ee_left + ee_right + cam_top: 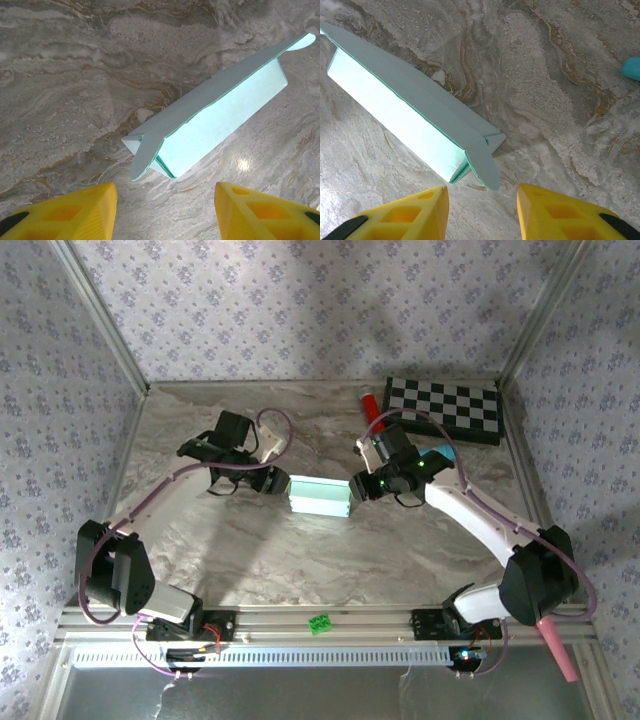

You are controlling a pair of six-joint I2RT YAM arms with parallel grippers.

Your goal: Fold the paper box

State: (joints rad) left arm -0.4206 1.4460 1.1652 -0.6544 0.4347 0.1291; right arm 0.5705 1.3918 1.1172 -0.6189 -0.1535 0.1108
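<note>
The paper box (320, 496) lies on its side in the middle of the counter (250, 550), a long mint-green shape with a loose flap sticking out at each end. My left hand (272, 481) sits at its left end and my right hand (360, 486) at its right end. From my left wrist I see my yellow fingers (75, 212) standing fairly wide with bare counter between them and the box's end just ahead. On my right hand the fingers (405, 215) are a little narrower and also hold nothing. A checkerboard (443, 408) lies in the far right corner.
</note>
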